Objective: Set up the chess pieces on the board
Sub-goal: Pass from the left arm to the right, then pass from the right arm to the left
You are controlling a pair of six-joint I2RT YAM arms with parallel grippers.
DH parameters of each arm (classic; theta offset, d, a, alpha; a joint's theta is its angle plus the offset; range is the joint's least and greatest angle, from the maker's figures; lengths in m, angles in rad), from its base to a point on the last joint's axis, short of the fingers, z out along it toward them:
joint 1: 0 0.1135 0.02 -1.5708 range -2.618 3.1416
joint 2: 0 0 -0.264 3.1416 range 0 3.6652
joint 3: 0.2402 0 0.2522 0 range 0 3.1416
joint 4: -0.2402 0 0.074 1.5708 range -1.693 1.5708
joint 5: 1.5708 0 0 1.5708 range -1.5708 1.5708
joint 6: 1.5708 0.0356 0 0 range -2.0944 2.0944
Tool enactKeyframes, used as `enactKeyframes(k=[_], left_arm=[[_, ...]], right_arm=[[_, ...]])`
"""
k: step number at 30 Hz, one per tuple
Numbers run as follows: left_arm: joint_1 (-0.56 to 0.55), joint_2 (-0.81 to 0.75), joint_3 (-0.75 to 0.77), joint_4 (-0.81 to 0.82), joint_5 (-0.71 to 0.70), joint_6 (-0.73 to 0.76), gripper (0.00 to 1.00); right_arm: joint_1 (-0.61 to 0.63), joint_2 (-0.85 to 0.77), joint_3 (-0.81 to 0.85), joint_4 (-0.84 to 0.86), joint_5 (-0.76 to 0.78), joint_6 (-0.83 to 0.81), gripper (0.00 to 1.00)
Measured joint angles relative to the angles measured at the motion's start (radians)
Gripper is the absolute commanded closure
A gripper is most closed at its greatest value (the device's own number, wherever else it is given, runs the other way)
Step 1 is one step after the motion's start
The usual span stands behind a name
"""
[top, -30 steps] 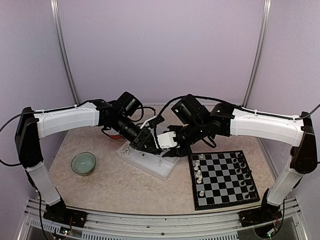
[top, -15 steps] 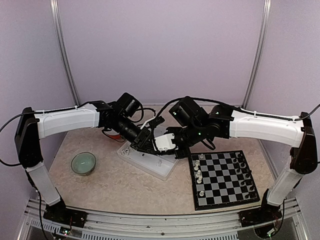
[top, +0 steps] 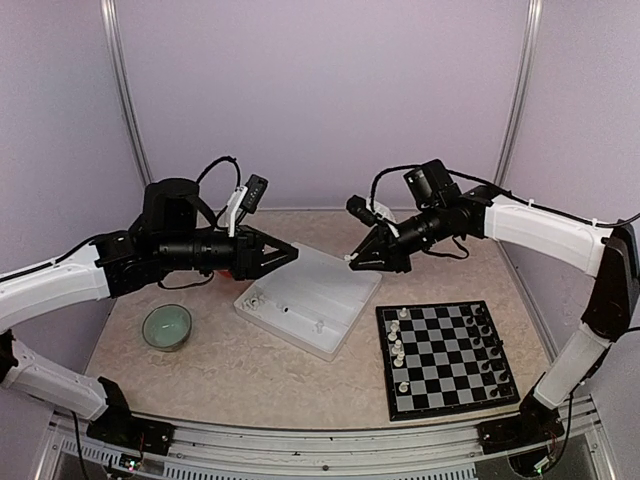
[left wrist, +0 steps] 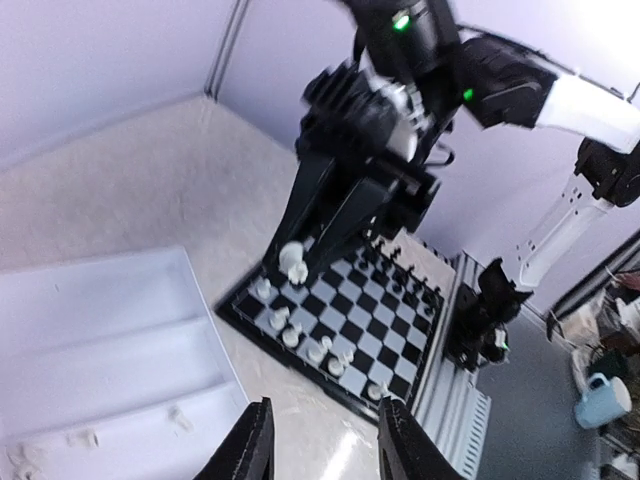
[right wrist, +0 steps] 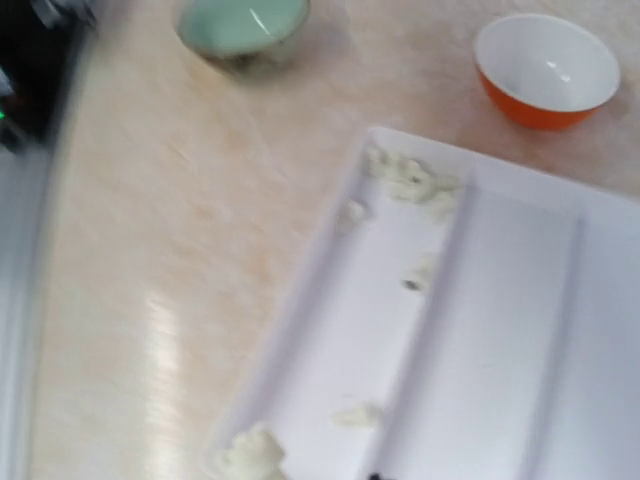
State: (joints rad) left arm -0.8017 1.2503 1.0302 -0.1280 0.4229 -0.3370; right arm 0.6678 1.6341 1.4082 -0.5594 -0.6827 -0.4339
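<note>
Nearest, on the right of the surface (top: 250, 380), lies the board (top: 445, 358). White chess pieces (top: 398, 340) stand along its left edge and black chess pieces (top: 487, 348) along its right edge; the squares between are bare. On the near left sits a green bowl (top: 166, 326), well apart from the board.

Farther back, mid-surface, a white tray (top: 330, 290) lies at an angle, its near right corner close to the board's far left corner. A few small white pieces (right wrist: 405, 175) lie scattered in its compartments; the right wrist view is too blurred to tell which figures they are.

Above the tray's far left corner hangs the left end effector (top: 290, 252), pointing right. In its own wrist view its fingers (left wrist: 250, 452) stand moderately apart with nothing between them.

Facing it above the tray's far right corner is the right end effector (top: 352, 263), angled down and left. It is pinched narrow on a single white piece (left wrist: 292, 262) at its tips, held in the air clear of tray and board.

Left of the tray, behind the green bowl, rests an orange bowl (right wrist: 547, 70) with a white inside.
</note>
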Motion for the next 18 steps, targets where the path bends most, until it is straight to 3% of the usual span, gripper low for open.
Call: enactKeyframes(k=[3, 8, 18], left_arm=[[-0.089, -0.05, -0.017, 0.111, -0.166, 0.053, 0.61], [-0.148, 0.022, 0.005, 0.219, -0.296, 0.105, 0.62], [-0.23, 0.229, 0.121, 0.225, -0.325, 0.192, 0.62]], right_arm=[[-0.06, -0.004, -0.057, 0.044, -0.175, 0.112, 0.92], [-0.093, -0.006, -0.106, 0.095, -0.355, 0.224, 0.91], [-0.096, -0.04, -0.113, 0.166, -0.49, 0.317, 0.9]])
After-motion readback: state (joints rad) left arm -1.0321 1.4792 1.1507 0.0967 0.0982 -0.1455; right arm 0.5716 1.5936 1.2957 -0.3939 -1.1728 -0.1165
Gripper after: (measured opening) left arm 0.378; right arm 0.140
